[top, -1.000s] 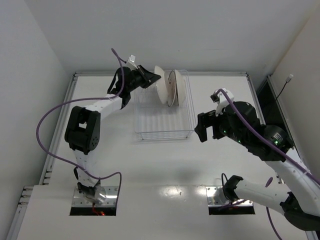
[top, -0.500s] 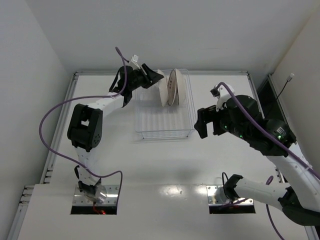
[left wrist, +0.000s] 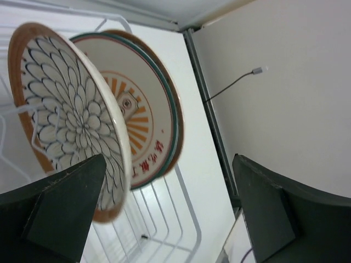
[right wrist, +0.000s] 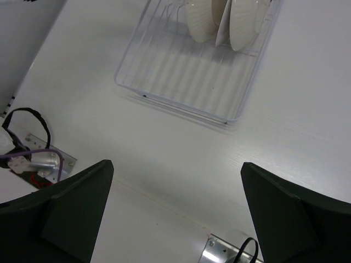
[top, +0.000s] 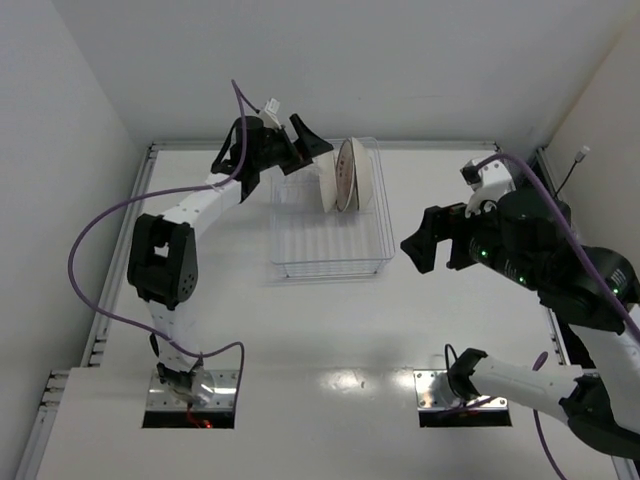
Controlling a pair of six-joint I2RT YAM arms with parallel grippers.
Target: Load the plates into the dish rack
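Three plates stand on edge in the far end of the clear dish rack. In the left wrist view the brown-rimmed petal plate is nearest. The orange-medallion plate stands behind it, with a third brown rim just behind that. My left gripper hovers open at the plates' left side, holding nothing. The petal plate's lower rim is beside one of its fingers. My right gripper hangs open to the right of the rack, above the table. From there it looks down on the rack and the plates.
The rack's near half shows only bare wire slats. A raised rail runs along the table's right edge, with walls close at the back and left. Two base mounts with cables sit at the near edge.
My left gripper has opened and let go of the petal plate, which now stands upright in the rack. My right arm has drawn back to the right, away from the rack.
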